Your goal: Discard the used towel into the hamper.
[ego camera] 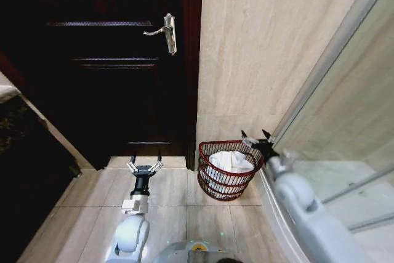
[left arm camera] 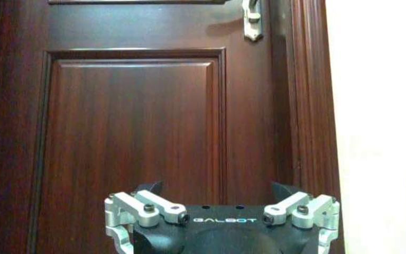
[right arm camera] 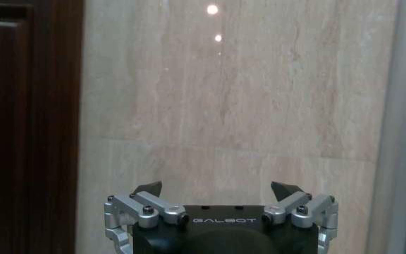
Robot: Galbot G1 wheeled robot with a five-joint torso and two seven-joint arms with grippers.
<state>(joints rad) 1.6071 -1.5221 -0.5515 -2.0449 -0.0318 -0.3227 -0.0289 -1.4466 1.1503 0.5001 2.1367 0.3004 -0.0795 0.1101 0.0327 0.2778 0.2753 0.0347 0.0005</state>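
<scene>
The hamper (ego camera: pixel 228 186), a round dark red wire basket, stands on the tiled floor against the beige wall. A white towel (ego camera: pixel 230 161) lies bunched inside it. My right gripper (ego camera: pixel 257 135) hovers open and empty just above the hamper's right rim; in the right wrist view the same right gripper (right arm camera: pixel 217 187) faces the wall tiles. My left gripper (ego camera: pixel 145 159) hangs open and empty over the floor left of the hamper, pointing at the dark door; the left wrist view shows this left gripper (left arm camera: pixel 217 187) with its fingers spread.
A dark wooden door (ego camera: pixel 117 60) with a metal handle (ego camera: pixel 165 32) is ahead on the left. A glass shower partition (ego camera: pixel 345 109) runs along the right. Beige tiled wall (ego camera: pixel 258 47) is behind the hamper. A dark cabinet (ego camera: pixel 24 170) sits at the left.
</scene>
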